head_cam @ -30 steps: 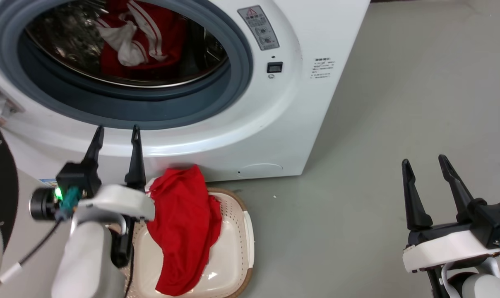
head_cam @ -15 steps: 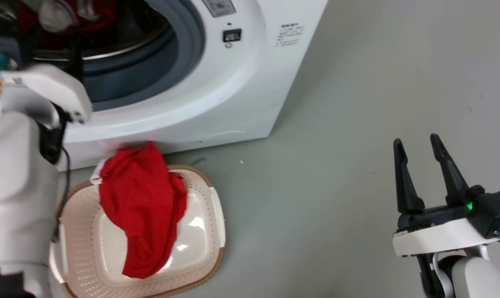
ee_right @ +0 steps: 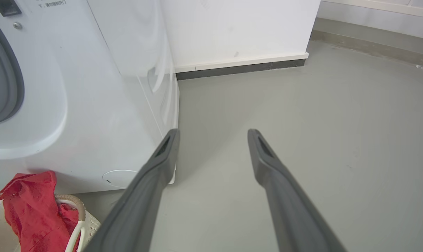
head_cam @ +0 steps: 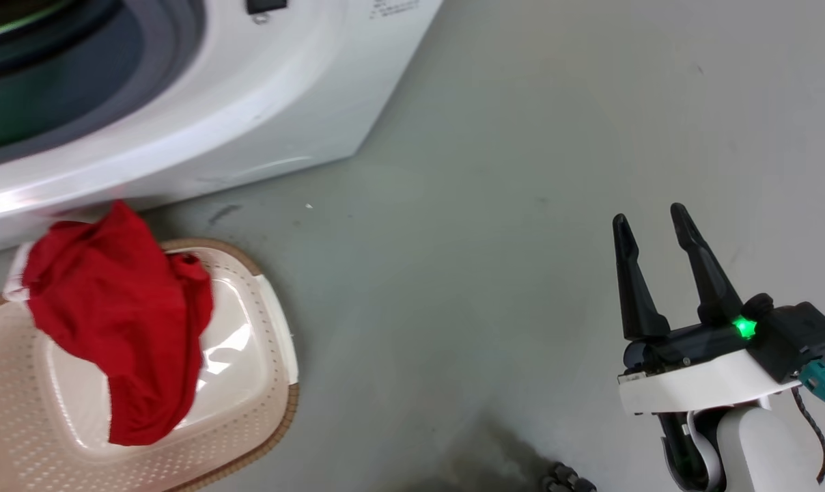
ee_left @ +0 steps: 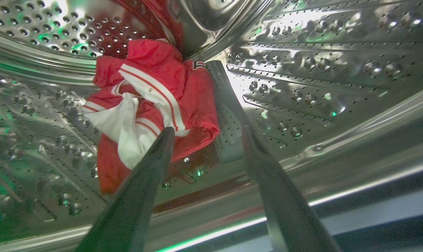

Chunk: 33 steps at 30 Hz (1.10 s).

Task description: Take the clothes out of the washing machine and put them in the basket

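A red garment with white stripes and white lining (ee_left: 152,105) lies bunched inside the washing machine's perforated steel drum (ee_left: 320,63). My left gripper (ee_left: 208,133) is open inside the drum, its left fingertip just at the garment's lower edge, nothing between the fingers. In the head view the white washing machine (head_cam: 248,102) fills the upper left. A plain red garment (head_cam: 119,307) hangs over the rim of the cream basket (head_cam: 262,383) on the floor before it. My right gripper (head_cam: 648,225) stands open and empty over the floor at the right.
Grey floor (head_cam: 487,205) stretches to the right of the machine. A white wall with a dark baseboard (ee_right: 239,68) stands behind the machine's side. The basket (ee_right: 76,210) with its red garment (ee_right: 29,206) sits at the machine's foot.
The head camera has swung right and down, so machine and basket slid left. My left arm has left the head view and reached into the drum. The right gripper stays open.
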Available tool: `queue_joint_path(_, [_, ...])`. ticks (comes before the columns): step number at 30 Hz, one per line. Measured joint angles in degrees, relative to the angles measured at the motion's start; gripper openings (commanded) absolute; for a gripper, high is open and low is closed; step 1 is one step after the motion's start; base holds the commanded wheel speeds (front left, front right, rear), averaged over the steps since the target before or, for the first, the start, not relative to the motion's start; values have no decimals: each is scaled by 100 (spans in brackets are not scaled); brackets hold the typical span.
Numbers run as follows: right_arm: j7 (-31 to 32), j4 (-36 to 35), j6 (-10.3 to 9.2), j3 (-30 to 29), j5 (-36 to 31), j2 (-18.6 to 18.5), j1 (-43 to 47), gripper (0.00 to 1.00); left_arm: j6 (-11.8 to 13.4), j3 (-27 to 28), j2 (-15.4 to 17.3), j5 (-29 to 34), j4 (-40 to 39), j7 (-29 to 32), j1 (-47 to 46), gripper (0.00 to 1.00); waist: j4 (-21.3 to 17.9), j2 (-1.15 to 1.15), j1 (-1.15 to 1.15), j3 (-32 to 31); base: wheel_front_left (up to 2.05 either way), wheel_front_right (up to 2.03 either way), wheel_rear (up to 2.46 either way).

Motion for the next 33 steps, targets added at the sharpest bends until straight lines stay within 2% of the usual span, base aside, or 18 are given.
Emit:
queue_joint_path(12, [-18,-216,0,309,311,-1,42,100,-1,-936,1188,-548,-380,1456,-1211,100,-572,0,0,808,0,0,0])
queue_joint_path(22, [-19,-299,0,598,537,0,88,100,-1,-1243,1717,-765,-865,2560,-1691,100,-940,0,0,1255,0,0,0])
queue_joint_path(29, [-19,-361,0,606,598,0,162,100,67,-1306,1817,-810,-1182,3251,-1757,100,-994,0,-1,1415,0,0,0])
queue_joint_path(30, [-19,-368,0,609,605,0,163,100,104,-1311,1836,-812,-1227,3331,-1757,86,-991,0,-1,1428,0,0,0])
queue_joint_path(31, [-19,-380,0,613,614,0,165,100,127,-1333,1849,-808,-1271,3437,-1757,56,-988,0,-1,1438,0,0,0])
queue_joint_path(32, [-19,-385,0,617,626,0,168,100,141,-1348,1864,-802,-1326,3509,-1756,21,-986,0,0,1444,0,0,0])
queue_joint_path(33, [-19,-393,0,620,637,0,171,100,183,-1345,1874,-800,-1404,3549,-1755,0,-985,0,-1,1453,0,0,0])
